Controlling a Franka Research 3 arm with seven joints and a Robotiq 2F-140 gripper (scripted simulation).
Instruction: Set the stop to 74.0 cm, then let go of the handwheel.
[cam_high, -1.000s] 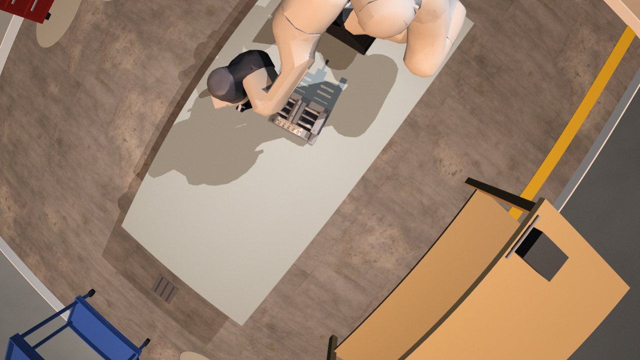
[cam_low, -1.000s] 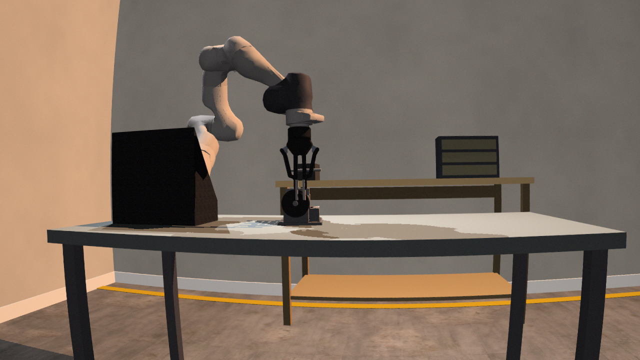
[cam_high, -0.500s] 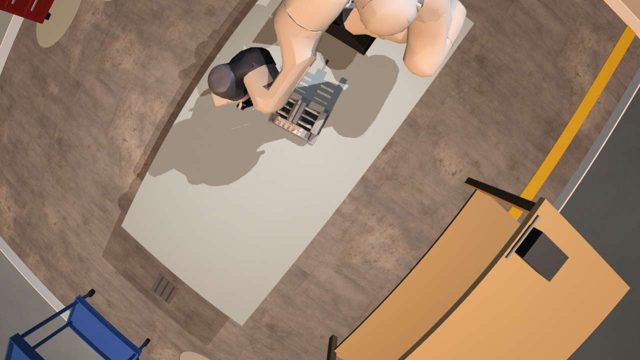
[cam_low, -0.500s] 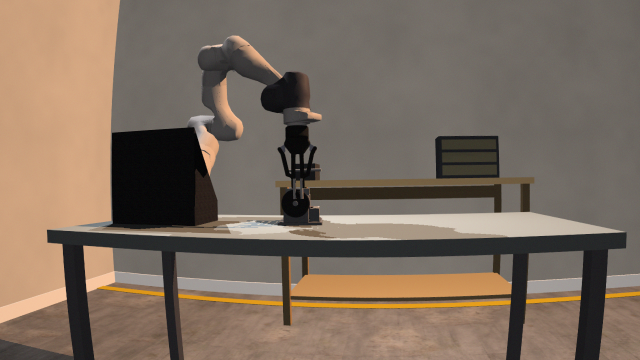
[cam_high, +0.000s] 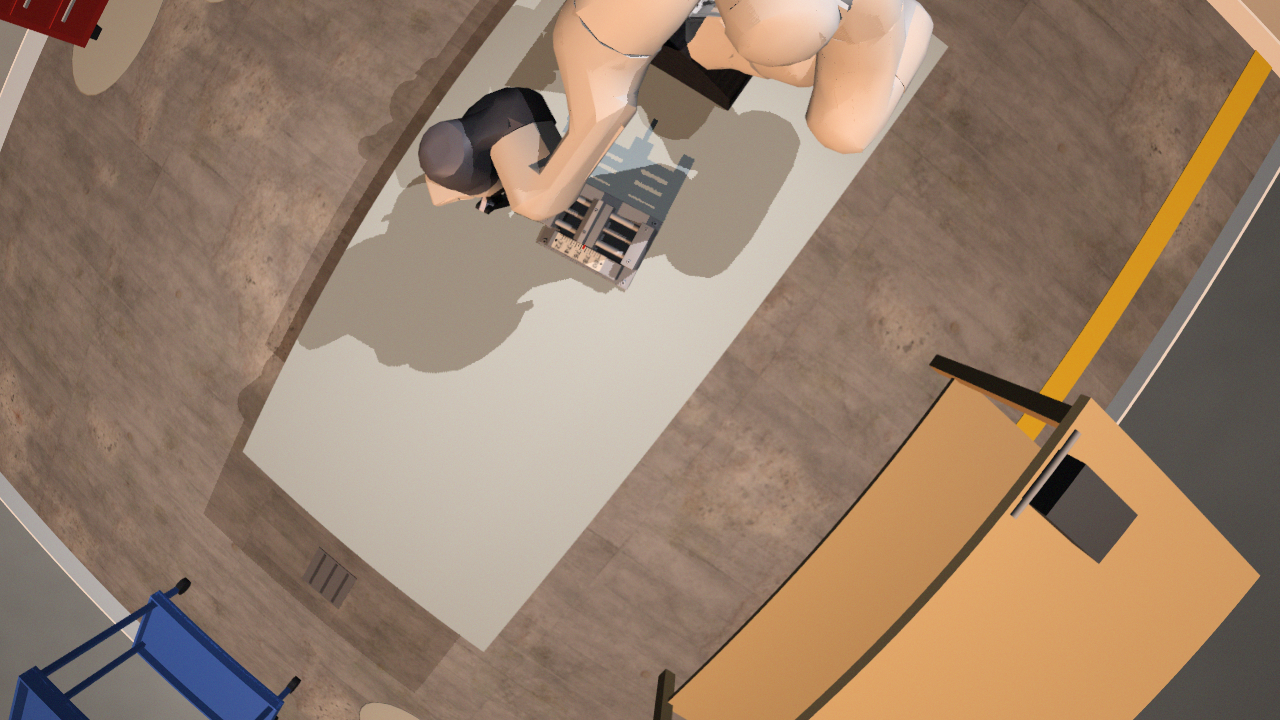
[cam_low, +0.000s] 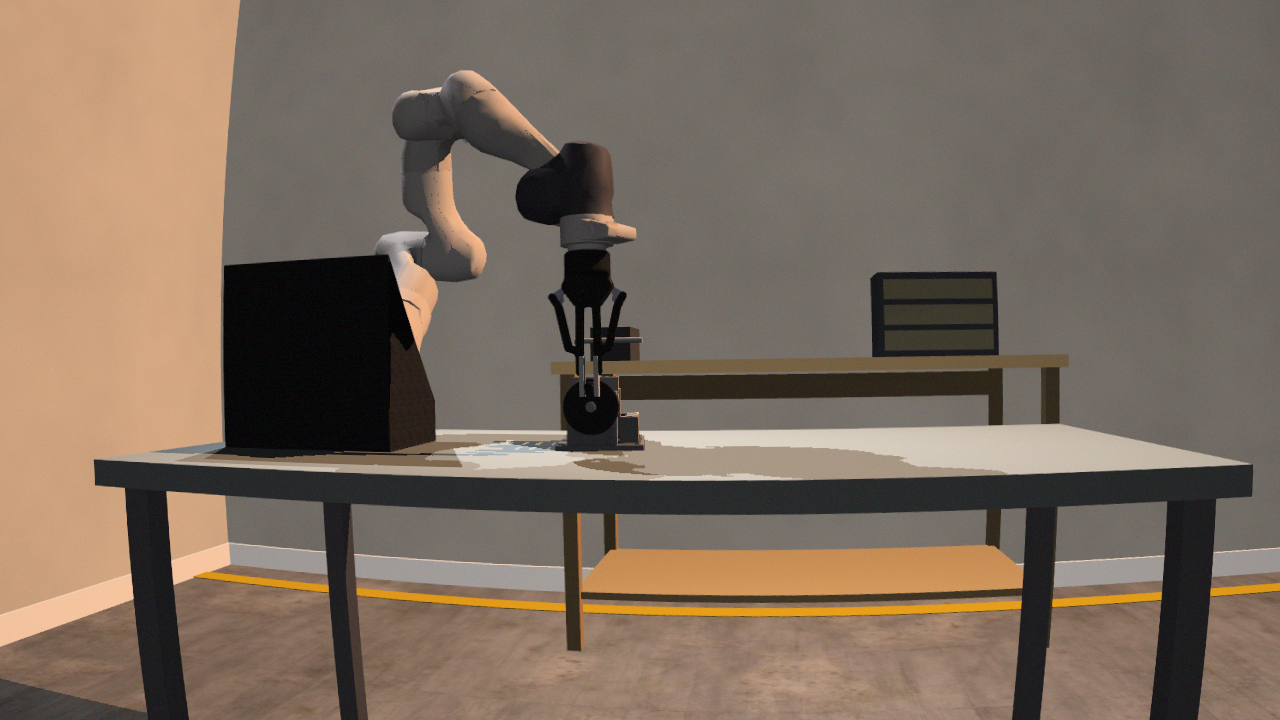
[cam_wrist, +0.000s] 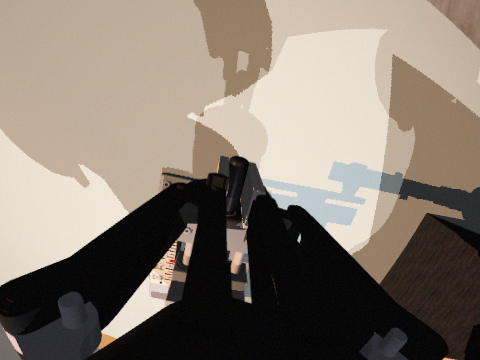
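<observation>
The gripper (cam_high: 489, 205) (cam_low: 589, 394) (cam_wrist: 234, 173) is narrowed around the crank handle (cam_wrist: 238, 172). Just beside its fingertips stands the handwheel (cam_low: 575, 422). Beyond, the stop's red pointer (cam_high: 583, 248) (cam_wrist: 172, 261) lies against the scale (cam_high: 565, 243) (cam_wrist: 169, 272), its reading too small to tell. Underneath is the table (cam_high: 447, 501) (cam_low: 805, 497) (cam_wrist: 325, 75).

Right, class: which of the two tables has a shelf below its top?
The wooden table behind, with its orange shelf; the pale-topped table in front shows none.
</observation>
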